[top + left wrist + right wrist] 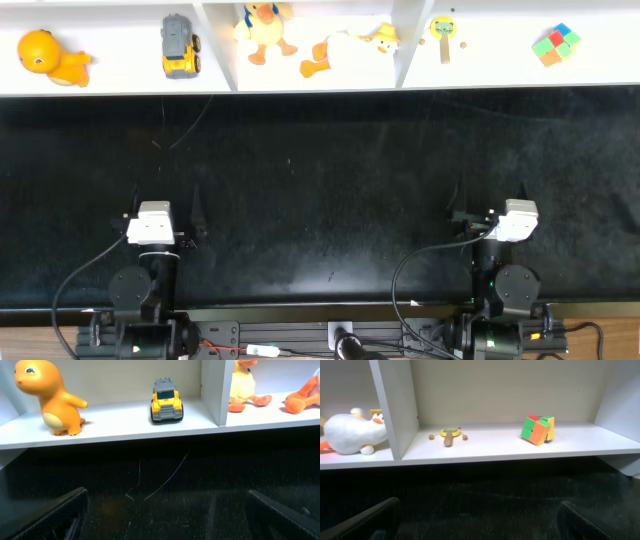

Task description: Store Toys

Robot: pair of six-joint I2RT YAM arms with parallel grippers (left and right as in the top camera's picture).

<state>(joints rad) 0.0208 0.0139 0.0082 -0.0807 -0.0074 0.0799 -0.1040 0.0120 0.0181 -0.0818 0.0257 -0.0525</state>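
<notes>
Orange plastic dinosaur at 11 o'clock hugs the white shelf lip, so the left hand, spread wide and empty, might knock it off.

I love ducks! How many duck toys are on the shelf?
2: a yellow duck and a white duck lying beside it, both in the middle compartment.
</notes>
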